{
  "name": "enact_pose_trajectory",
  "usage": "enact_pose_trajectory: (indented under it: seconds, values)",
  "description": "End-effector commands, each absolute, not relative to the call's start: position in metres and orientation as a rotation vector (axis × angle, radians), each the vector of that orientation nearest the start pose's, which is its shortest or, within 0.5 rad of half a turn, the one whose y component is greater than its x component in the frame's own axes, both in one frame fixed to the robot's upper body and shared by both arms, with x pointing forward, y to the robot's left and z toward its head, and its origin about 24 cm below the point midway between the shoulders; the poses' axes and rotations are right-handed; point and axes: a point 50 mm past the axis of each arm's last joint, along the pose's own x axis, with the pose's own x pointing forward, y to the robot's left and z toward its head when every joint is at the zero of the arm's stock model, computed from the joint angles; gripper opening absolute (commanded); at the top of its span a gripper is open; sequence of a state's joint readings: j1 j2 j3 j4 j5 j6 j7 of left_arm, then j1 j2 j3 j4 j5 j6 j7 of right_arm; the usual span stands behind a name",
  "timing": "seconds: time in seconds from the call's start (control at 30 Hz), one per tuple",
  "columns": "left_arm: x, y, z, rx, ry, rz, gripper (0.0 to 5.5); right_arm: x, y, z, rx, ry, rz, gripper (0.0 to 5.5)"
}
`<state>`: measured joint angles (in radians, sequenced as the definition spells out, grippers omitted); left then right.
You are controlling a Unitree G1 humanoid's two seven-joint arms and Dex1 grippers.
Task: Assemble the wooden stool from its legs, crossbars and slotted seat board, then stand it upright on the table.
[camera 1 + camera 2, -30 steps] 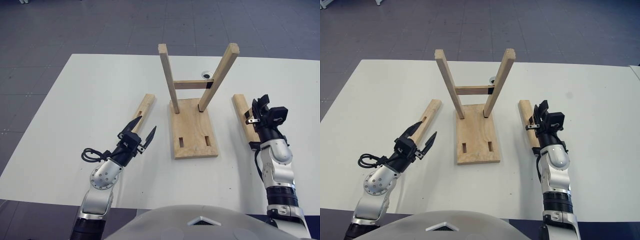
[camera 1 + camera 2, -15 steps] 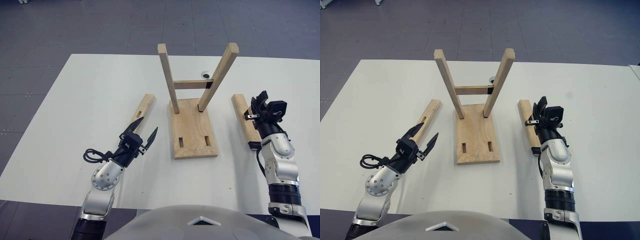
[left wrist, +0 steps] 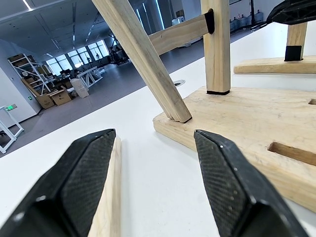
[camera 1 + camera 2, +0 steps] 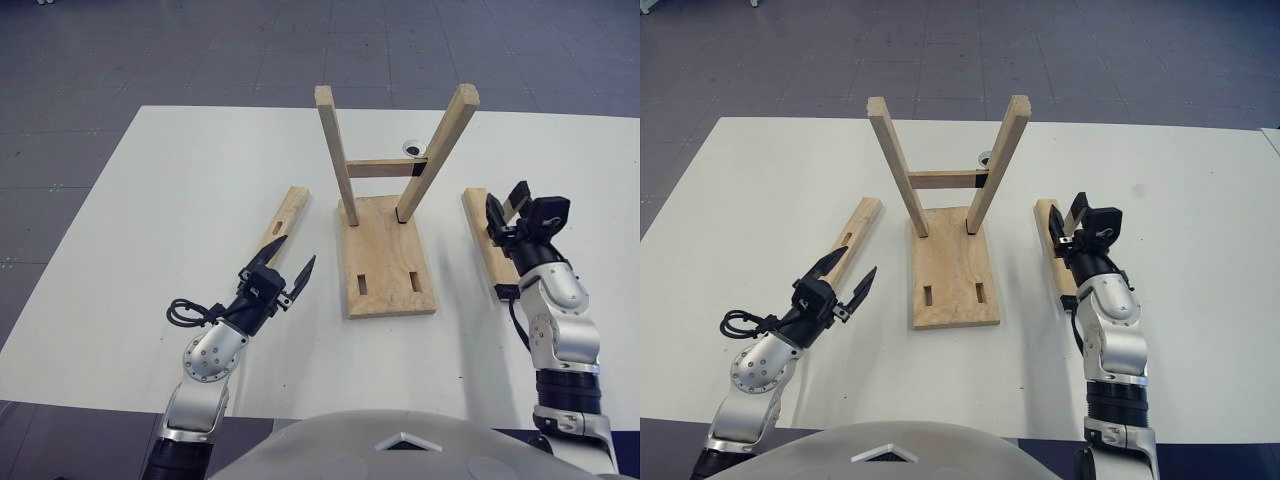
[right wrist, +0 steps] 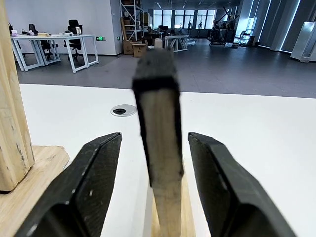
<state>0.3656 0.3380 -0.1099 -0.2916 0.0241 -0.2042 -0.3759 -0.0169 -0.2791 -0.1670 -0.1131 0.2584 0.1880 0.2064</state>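
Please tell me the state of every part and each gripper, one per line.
Seat board: lying flat on the table, far slots filled, near slots empty.
Fitted legs: standing in the seat board, joined by a crossbar.
Left loose leg: lying flat, not gripped.
Right loose leg: lying flat, not clamped.
Left gripper: open, empty.
Right gripper: open, straddling the right loose leg.

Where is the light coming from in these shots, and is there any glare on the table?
Left eye view: the table is evenly lit, no hot spots, and the seat board throws only a faint soft shadow. Left wrist view: ceiling strip lights show overhead. Right wrist view: bright windows line the far wall.
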Motion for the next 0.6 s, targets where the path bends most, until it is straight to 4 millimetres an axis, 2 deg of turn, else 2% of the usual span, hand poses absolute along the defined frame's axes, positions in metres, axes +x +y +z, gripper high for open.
enact_pose_trajectory:
  seconds: [0.03, 0.1, 0.23, 0.3, 0.37, 0.43, 0.5, 0.6]
  values:
    - [0.172, 0.165, 0.051, 0.342, -0.059, -0.509, 2.96, 0.260, -0.227, 0.112, -0.039, -0.091, 0.051, 3.18]
    - [0.171, 0.165, 0.051, 0.342, -0.057, -0.510, 2.96, 0.261, -0.226, 0.135, -0.061, -0.149, 0.047, 3.61]
    - [0.171, 0.167, 0.050, 0.344, -0.052, -0.496, 2.96, 0.256, -0.216, 0.200, -0.001, -0.315, 0.051, 3.65]
    - [0.169, 0.166, 0.049, 0.339, -0.049, -0.489, 2.96, 0.266, -0.218, 0.220, 0.061, -0.337, 0.011, 3.65]
    - [0.169, 0.164, 0.048, 0.334, -0.049, -0.489, 2.96, 0.281, -0.218, 0.222, 0.079, -0.290, -0.004, 3.65]
    - [0.172, 0.164, 0.049, 0.336, -0.054, -0.490, 2.96, 0.293, -0.212, 0.206, 0.072, -0.200, 0.020, 3.65]
    - [0.174, 0.164, 0.049, 0.339, -0.059, -0.495, 2.96, 0.297, -0.208, 0.193, 0.076, -0.149, 0.038, 3.65]
    - [0.173, 0.164, 0.049, 0.339, -0.058, -0.497, 2.96, 0.299, -0.206, 0.192, 0.081, -0.153, 0.035, 3.65]
